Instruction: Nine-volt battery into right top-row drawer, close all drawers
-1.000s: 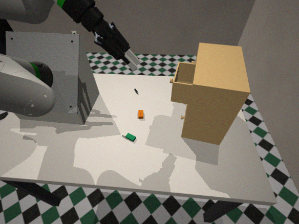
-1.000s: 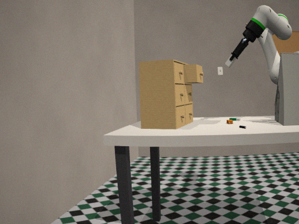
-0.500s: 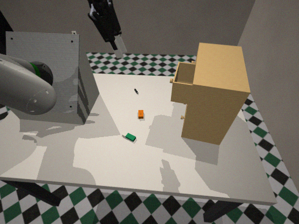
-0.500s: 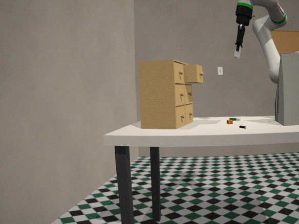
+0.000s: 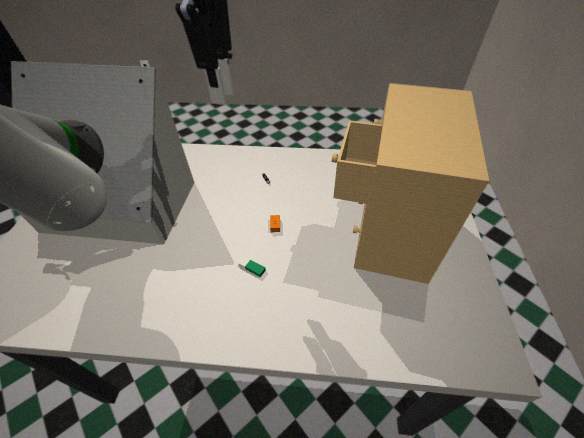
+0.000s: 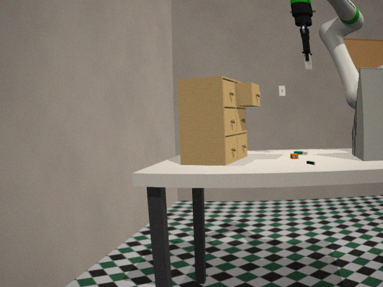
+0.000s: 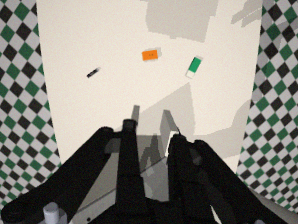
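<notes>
Upper right of the top view, the chest (image 5: 430, 150) has its top right drawer (image 5: 357, 145) pulled out, while the orange block, likely the nine-volt battery (image 5: 275, 222), lies mid-frame on the surface (image 5: 200, 310). At the upper right of the exterior view the hand (image 6: 307, 63) hangs high, well apart from everything. The wrist view shows its fingers open with nothing between them, so the pickup, the drop and the push-in all seem to remain.

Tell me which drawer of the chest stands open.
The top-row right drawer of the chest: it alone juts out from the front, its tray open to the top view. The other five sit flush.

The table (image 5: 310, 345) carries chest (image 5: 425, 190), battery (image 5: 275, 223), green block (image 5: 255, 268) (plus black cylinder (image 5: 266, 178)).
</notes>
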You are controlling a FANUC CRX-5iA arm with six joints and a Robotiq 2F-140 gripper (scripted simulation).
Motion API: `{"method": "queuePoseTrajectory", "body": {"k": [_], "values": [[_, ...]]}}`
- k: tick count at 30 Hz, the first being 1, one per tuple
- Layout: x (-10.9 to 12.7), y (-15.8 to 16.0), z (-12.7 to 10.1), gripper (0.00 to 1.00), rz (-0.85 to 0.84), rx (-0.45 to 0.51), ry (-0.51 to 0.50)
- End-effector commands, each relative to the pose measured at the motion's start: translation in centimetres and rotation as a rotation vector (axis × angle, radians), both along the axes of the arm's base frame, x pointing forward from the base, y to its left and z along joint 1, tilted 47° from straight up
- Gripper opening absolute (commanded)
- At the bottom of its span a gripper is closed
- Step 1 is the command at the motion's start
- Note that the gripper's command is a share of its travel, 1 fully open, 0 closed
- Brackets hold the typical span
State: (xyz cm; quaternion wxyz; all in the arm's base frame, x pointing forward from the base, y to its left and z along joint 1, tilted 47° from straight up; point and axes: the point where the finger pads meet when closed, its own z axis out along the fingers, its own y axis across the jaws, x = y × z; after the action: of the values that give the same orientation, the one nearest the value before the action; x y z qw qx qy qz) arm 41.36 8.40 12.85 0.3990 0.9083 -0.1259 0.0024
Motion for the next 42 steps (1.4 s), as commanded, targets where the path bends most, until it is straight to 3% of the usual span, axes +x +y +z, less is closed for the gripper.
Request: {"method": "queuePoseTrajectory", "body": {"k": [1,19,32,34,35,42], "values": [[0.0,0.0,0.0,0.20,-0.002,0.000,0.001],[0.4,-0.5,-0.5,0.20,0.031,0.003,0.034],[4.8,-9.3,-7.6,0.20,0.483,0.037,0.509],[4.8,-9.3,-7.6,0.20,0.483,0.037,0.509],[5.2,-10.6,-8.6,0.20,0.577,0.048,0.611],[6.0,-15.6,-12.9,0.20,0.789,0.076,0.849]]}}
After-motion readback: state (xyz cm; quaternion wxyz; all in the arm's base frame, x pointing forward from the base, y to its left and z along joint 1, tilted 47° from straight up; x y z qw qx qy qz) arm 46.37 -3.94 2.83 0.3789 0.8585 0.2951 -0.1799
